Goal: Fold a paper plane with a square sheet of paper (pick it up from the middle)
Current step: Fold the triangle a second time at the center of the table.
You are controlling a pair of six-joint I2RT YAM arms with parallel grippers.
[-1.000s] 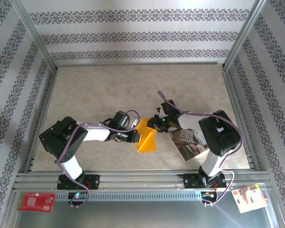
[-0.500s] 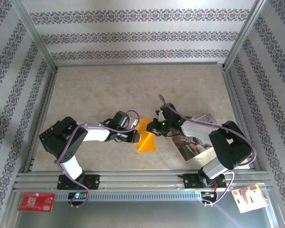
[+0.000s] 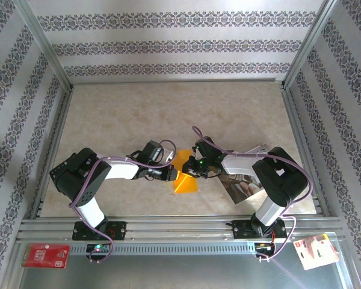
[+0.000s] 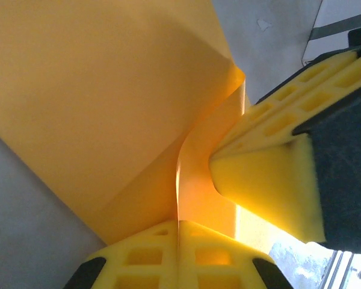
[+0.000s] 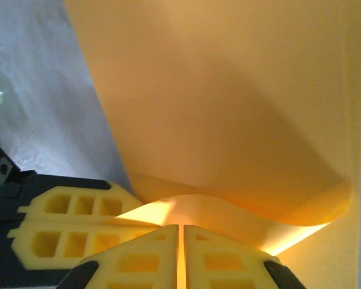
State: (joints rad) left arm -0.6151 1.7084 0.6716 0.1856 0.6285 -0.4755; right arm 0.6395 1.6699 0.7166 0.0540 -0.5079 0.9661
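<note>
Toward the near edge of the worktop point(image 3: 168, 114), the square sheet of paper point(image 3: 185, 182), seemingly light and floppy, buckled between left gripper point(image 3: 171, 175) and right gripper point(image 3: 190, 171), the left pinched shut on its middle, the right slightly open.

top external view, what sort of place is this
Likely a robot test cell in a lab, dressed as a room: silver aluminium frame rails, grey patterned wallpaper panels and two white-and-black robot arms bolted at the edge of a beige marble-look tabletop.
</note>
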